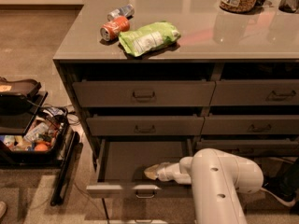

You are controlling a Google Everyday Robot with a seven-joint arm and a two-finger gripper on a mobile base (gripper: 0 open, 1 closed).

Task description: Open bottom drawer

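Bottom drawer (135, 158) of the left column stood pulled well out from the cabinet, its plain grey inside exposed and its slim front panel (117, 189) with the small loop handle (145, 193) nearest the camera, so the opening itself looked largely done. The gripper (155, 171) lay inside the drawer, just behind the front panel and to the right of the handle, low over the drawer floor. Whether it was open or closed could not be told, and it did not appear to have hold of anything. The chief risk, as I judged it, lay in getting out again: lifted too steeply, the gripper could strike the underside of the middle drawer (145, 125) above; drawn straight back, it could catch the inner face of the front panel and jerk the drawer further out, perhaps to the end of its runners. The bulky white arm (224, 181) sat close against the right end of the front panel, so any forward swing of that arm could shove the drawer back in and undo the work. The slim drawer of the neighbouring column (243, 146) sat close beside the arm and could also be knocked.
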